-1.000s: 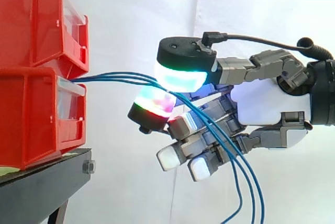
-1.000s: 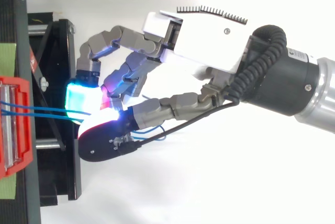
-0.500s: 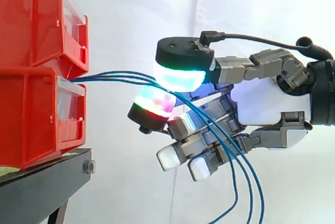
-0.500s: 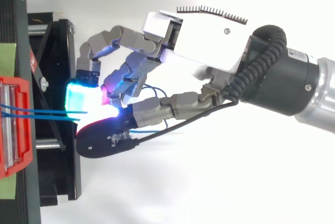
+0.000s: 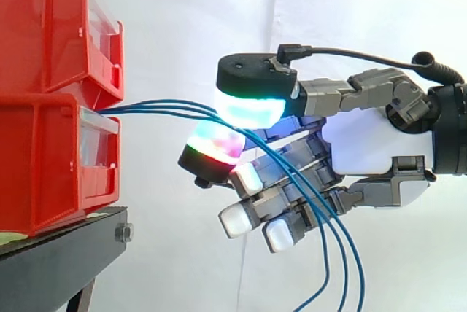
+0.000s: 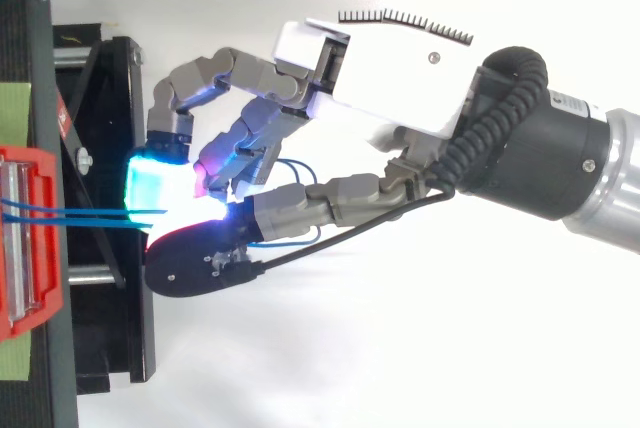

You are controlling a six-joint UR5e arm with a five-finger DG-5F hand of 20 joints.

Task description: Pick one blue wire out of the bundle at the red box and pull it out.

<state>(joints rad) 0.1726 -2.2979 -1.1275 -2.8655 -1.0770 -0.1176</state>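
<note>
Three blue wires (image 5: 160, 106) leave the front of the lower red bin (image 5: 44, 159) and run right, then droop past the bottom of the side view. My hand (image 5: 365, 141) reaches in from the right at bin height. Its cyan-glowing thumb pad (image 5: 250, 110) sits on top of the wires, and a red-green glowing fingertip (image 5: 217, 143) presses up from below, so the wires are pinched between them. The other fingers curl underneath with the wires draped across them. In the top view the wires (image 6: 70, 214) stretch from the bin (image 6: 30, 238) to the hand (image 6: 400, 78).
A second red bin (image 5: 44, 28) is stacked on the lower one. Both rest on a black stand (image 5: 58, 261) at the left, before a white curtain. Open room lies to the right of the bins, around and under the hand.
The thumb has shifted slightly towards the bins. The hanging wire ends have swung left, and a small wire loop now shows beside the fingers from above.
</note>
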